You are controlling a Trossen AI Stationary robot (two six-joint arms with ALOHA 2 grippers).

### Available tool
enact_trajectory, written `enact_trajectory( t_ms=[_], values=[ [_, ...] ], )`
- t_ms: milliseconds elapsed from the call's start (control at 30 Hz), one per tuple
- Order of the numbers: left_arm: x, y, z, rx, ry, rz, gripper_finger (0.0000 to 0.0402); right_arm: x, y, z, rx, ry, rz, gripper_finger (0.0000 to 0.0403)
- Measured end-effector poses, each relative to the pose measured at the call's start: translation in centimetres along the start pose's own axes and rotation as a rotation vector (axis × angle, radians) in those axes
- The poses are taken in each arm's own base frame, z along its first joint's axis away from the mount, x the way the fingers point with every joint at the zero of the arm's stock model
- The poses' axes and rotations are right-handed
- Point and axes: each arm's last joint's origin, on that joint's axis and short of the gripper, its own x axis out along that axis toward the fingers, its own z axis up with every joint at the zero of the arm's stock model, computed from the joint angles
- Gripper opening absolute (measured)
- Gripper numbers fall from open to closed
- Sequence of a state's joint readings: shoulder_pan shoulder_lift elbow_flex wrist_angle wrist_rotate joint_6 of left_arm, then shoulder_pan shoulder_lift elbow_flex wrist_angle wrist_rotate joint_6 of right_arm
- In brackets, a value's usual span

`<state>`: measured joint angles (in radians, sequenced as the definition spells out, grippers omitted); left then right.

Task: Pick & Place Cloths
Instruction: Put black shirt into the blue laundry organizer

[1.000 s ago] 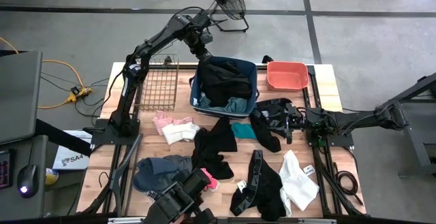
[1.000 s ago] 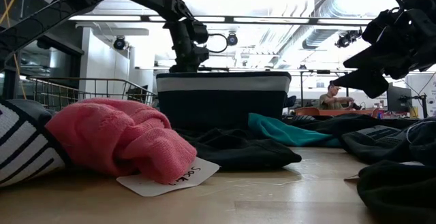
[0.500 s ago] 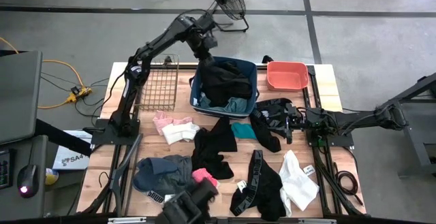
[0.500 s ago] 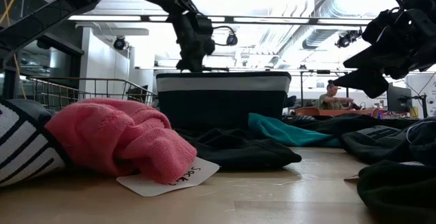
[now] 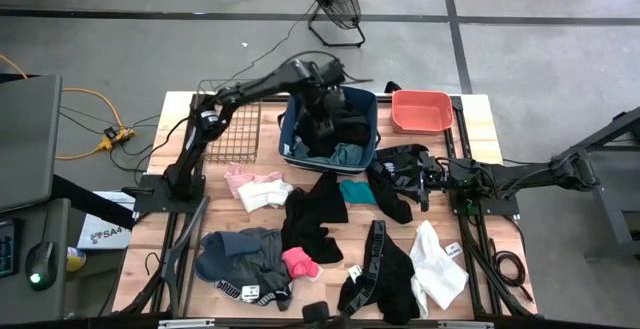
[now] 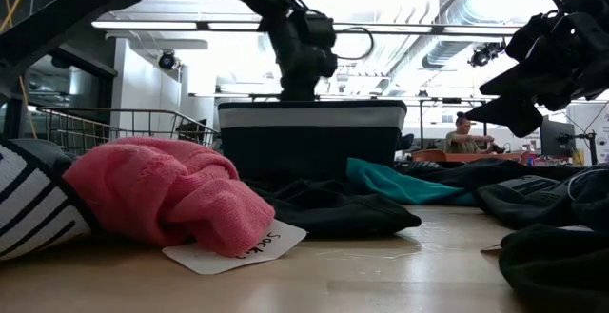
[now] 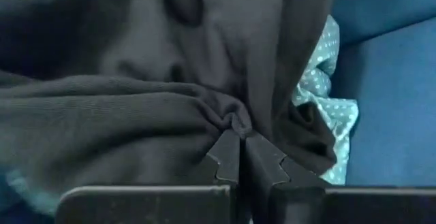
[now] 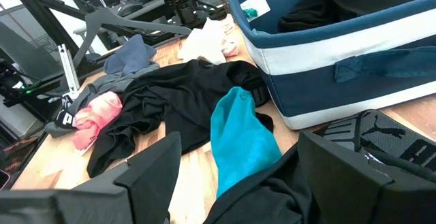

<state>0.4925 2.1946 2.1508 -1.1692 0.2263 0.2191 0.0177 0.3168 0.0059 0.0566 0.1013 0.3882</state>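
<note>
Left fingers [image 7: 241, 150] dropped, apparently pinching black cloth [image 7: 136, 108].

Your left gripper [image 5: 322, 106] sits down inside the blue bin [image 5: 368, 139], its fingers [image 7: 228, 157] pinched together on a black cloth [image 7: 136, 108], so the bin walls hem it in on every side. Black cloth and your right arm lie below the coral tub [image 5: 420, 111]. Cloths [image 5: 320, 214] crowd the frame's centre, and the wire basket [image 5: 233, 124] blocks the upper left.
</note>
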Motion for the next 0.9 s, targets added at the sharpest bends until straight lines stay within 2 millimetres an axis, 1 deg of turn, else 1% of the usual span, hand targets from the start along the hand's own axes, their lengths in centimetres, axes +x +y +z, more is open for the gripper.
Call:
enact_trajectory(
  t_ms=[100, 233, 367, 500, 667, 800, 900],
  values=[
    [1.5, 0.2, -0.1, -0.034, -0.015, 0.029, 0.0001, 0.0, 0.0, 0.0, 0.0, 0.0, 0.0, 0.0287],
    [3.0, 1.2, -0.7, -0.12, -0.029, 0.037, 0.0001, 0.0, 0.0, 0.0, 0.0, 0.0, 0.0, 0.0287],
    [3.6, 2.2, -1.3, -0.187, -0.02, 0.041, 0.0001, 0.0, 0.0, 0.0, 0.0, 0.001, 0.0, 0.0287],
    [4.3, 2.7, -2.2, -0.217, 0.014, 0.019, 0.0001, 0.0, 0.0, 0.0, 0.0, 0.0, 0.0, 0.0287],
    [4.6, 2.6, -2.5, -0.203, 0.034, -0.012, 0.0002, 0.0, 0.0, 0.0, 0.0, 0.0, 0.0, 0.0287],
    [4.6, 2.6, -2.5, -0.201, 0.033, -0.025, 0.0017, 0.0, 0.0, 0.0, 0.0, 0.0, 0.0, 0.0287],
    [4.5, 2.7, -2.8, -0.21, 0.051, -0.043, 0.0017, 0.0, 0.0, 0.0, 0.0, 0.0, 0.0, 0.0287]
  ],
)
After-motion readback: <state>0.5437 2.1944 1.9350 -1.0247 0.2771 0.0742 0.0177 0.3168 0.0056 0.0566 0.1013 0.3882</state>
